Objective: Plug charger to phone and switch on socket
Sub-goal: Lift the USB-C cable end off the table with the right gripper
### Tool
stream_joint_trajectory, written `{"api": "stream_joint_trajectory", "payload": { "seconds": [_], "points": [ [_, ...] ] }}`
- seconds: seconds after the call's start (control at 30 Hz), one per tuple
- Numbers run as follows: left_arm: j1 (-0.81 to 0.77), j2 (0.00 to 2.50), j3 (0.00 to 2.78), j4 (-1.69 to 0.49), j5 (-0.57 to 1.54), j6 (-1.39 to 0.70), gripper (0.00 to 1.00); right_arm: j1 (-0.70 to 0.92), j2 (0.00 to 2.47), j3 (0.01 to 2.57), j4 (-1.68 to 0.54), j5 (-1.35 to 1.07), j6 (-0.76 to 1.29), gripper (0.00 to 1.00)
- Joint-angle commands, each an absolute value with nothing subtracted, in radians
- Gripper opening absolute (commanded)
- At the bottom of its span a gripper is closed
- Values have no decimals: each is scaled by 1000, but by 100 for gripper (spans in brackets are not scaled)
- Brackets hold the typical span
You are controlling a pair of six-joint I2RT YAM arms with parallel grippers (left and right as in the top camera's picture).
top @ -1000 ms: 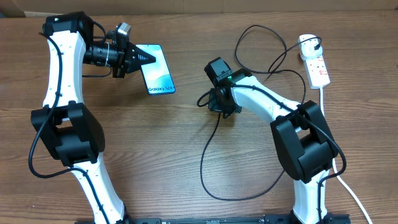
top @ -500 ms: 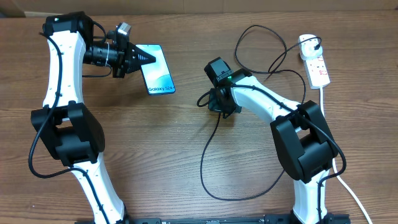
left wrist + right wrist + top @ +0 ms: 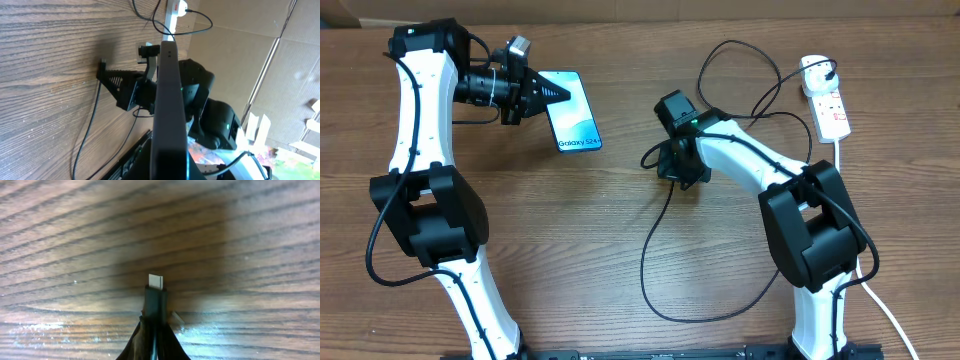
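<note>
Overhead: left jaws tight on the phone [image 3: 578,120], right jaws tight around the connector tip of the charger [image 3: 155,302].

A wood-grain table [image 3: 570,250] stands with brown cardboard panels [image 3: 280,75] behind it.
</note>
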State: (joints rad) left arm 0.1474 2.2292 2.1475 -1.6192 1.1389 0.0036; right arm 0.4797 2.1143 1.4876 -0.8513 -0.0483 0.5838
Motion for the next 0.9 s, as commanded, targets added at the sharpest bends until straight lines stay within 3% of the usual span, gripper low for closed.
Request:
{"api": "stream_joint_trajectory", "payload": {
  "seconds": [0.0, 0.4, 0.7, 0.87],
  "points": [
    [144, 2203, 2163, -1618, 1168, 22, 4, 437, 2134, 1494, -861, -160, 587, 4],
    [144, 2203, 2163, -1618, 1168, 22, 4, 341, 2133, 1494, -874, -433, 567, 4],
    [143, 2203, 2163, -1609, 1176, 21, 4, 251, 2076, 1494, -944, -717, 408, 4],
    [143, 2203, 2163, -1604, 1203, 19, 4, 199, 1995, 1494, -1071, -743, 290, 4]
  ]
}}
